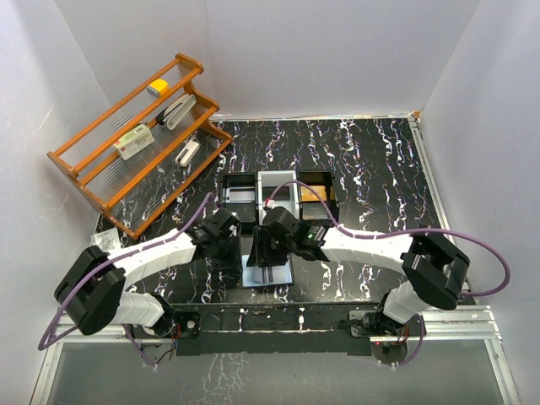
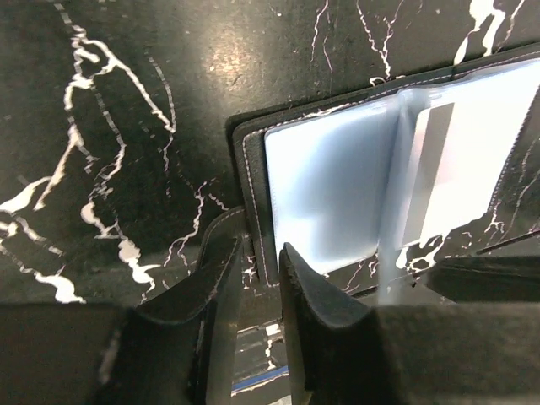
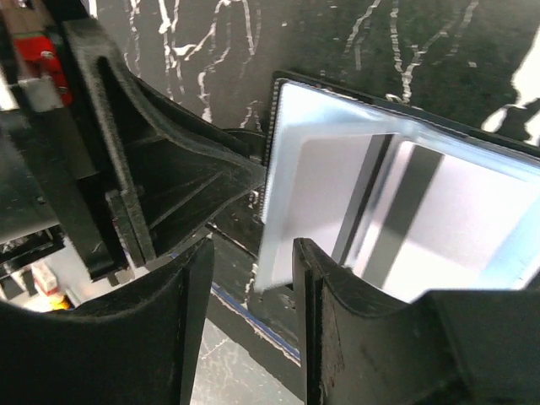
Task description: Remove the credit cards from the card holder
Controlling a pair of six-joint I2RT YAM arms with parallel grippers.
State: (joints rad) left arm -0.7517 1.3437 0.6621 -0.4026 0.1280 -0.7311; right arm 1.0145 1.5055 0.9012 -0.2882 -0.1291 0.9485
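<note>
The card holder point(image 1: 268, 272) lies open on the black marble table near its front edge, light blue-grey inside facing up. In the left wrist view the card holder point(image 2: 329, 186) shows a white card with a dark stripe point(image 2: 434, 177) in a clear pocket. My left gripper point(image 2: 260, 257) has its jaws narrowly parted, straddling the holder's black stitched left edge. My right gripper point(image 3: 249, 270) is open around the raised corner of a clear pocket leaf point(image 3: 291, 194); the striped card point(image 3: 405, 211) lies beyond it. In the top view the left gripper point(image 1: 229, 250) and right gripper point(image 1: 263, 253) sit together at the holder.
A black three-compartment tray point(image 1: 221, 192) stands just behind the holder, with items inside. A wooden rack point(image 1: 84, 173) with small objects leans at the far left. The table's front edge lies right below the holder. The left gripper's fingers point(image 3: 169, 169) crowd my right gripper.
</note>
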